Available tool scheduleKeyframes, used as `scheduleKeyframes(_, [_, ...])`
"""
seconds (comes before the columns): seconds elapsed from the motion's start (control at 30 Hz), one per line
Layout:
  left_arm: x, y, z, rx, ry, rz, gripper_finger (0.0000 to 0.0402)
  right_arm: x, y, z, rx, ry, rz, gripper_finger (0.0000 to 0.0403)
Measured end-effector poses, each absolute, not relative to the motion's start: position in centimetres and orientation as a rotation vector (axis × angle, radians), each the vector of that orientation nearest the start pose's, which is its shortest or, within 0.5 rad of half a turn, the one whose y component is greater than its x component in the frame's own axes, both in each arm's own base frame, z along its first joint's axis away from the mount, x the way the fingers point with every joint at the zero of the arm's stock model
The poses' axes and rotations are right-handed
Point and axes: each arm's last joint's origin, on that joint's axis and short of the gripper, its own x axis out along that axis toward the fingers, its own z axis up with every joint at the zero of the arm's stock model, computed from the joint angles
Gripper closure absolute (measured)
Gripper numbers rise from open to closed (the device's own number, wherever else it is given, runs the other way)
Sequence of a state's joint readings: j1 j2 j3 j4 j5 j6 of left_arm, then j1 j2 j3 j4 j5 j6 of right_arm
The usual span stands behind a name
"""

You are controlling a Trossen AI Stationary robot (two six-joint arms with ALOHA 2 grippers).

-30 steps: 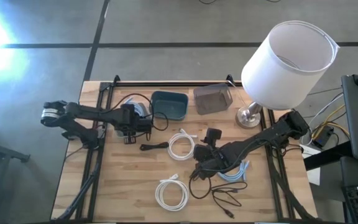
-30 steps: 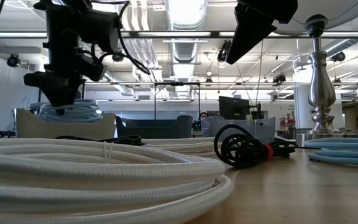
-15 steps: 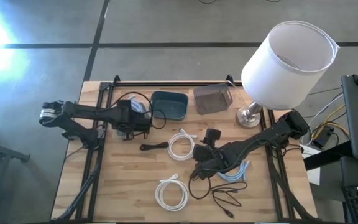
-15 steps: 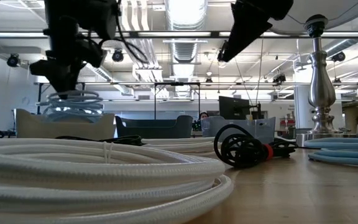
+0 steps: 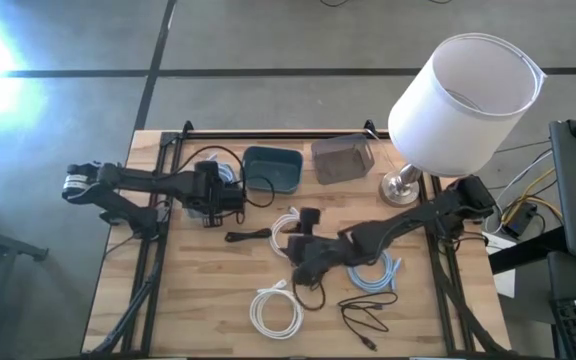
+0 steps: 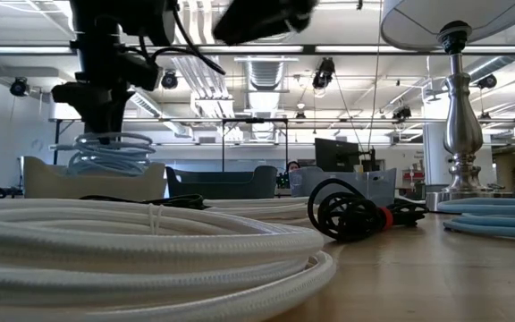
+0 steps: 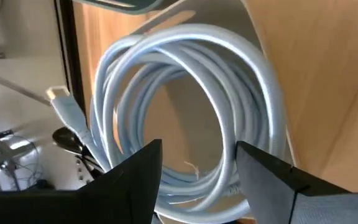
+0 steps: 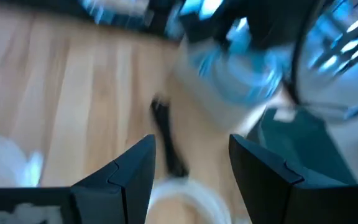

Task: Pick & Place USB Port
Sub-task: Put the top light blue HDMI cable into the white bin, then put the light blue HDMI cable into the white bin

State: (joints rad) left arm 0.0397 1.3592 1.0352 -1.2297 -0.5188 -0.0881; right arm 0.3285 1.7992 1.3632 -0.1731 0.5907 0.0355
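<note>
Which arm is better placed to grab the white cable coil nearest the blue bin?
Probably the right. Its open right gripper hangs beside that white coil at mid-table, while the left gripper sits over a light-blue coil at the table's left, farther away.

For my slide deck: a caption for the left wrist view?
Open left gripper poised over a coiled light-blue cable lying in its tray.

Along the back edge of the desk (image 5: 208, 300) sit two bins side by side (image 5: 273, 168), (image 5: 343, 159), with the lamp (image 5: 463, 90) at the right end. Left of the bins a cable coil (image 5: 224, 174) lies under the left gripper (image 5: 211, 212). Mid-desk lies another coil (image 5: 290, 232), a further one (image 5: 276, 310) nearer the front; the right gripper (image 5: 301, 262) hangs between them
</note>
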Motion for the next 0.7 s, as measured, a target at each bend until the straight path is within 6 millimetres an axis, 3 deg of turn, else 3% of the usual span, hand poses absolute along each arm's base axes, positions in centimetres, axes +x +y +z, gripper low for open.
scheduleKeyframes(0.17, [21.9,2.2,24.9,0.275,1.482,0.483,0.0195,41.6,9.0,24.3,-0.172,0.286,-0.284,0.0202])
scheduleKeyframes(0.37, [22.1,2.2,25.8,0.277,1.453,0.48,0.0195,44.7,6.3,20.5,-0.089,0.233,-0.298,0.0205])
scheduleKeyframes(0.57, [22.2,2.1,26.6,0.24,1.401,0.491,0.0195,46.0,5.8,18.4,-0.155,0.38,-0.306,0.0231])
scheduleKeyframes(0.7, [22.6,1.7,26.6,0.142,1.364,0.406,0.0195,44.7,5.9,20.5,-0.191,0.557,-0.298,0.0248])
